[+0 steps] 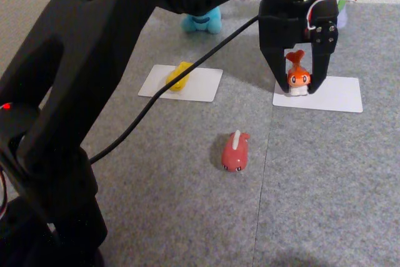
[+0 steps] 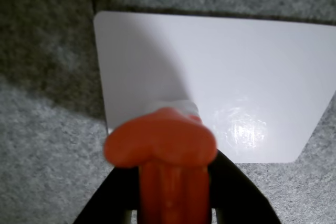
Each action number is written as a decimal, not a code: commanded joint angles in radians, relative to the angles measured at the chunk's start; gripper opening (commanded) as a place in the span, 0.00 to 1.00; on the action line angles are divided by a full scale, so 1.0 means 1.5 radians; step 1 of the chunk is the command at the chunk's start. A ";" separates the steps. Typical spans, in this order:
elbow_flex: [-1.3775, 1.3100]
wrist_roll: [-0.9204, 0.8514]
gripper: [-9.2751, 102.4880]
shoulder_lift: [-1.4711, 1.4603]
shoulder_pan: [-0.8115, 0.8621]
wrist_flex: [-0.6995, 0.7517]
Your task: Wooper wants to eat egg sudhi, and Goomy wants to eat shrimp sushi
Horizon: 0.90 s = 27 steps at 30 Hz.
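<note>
The orange shrimp sushi (image 1: 298, 74) stands upright on the left end of a white card (image 1: 337, 95) at the right. My gripper (image 1: 299, 87) comes down over it, its black fingers close against both sides. In the wrist view the forked tail of the shrimp sushi (image 2: 163, 145) sits between the fingers (image 2: 236, 192) above the card (image 2: 210, 72). The yellow egg sushi (image 1: 179, 75) lies on another white card (image 1: 200, 84) at the left. Behind that card sits blue Wooper (image 1: 203, 22), largely hidden by my arm. A sliver of pale Goomy (image 1: 341, 12) shows behind the gripper.
A pink-red figure with a white stripe (image 1: 235, 152) lies on the grey carpet in front of the two cards. My black arm (image 1: 69, 110) fills the left foreground, and a black cable (image 1: 156, 98) crosses above the left card.
</note>
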 commanded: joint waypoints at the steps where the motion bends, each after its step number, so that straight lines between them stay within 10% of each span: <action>1: -0.035 0.010 0.18 0.007 0.008 0.003; 27: -0.036 0.040 0.46 0.022 -0.007 0.026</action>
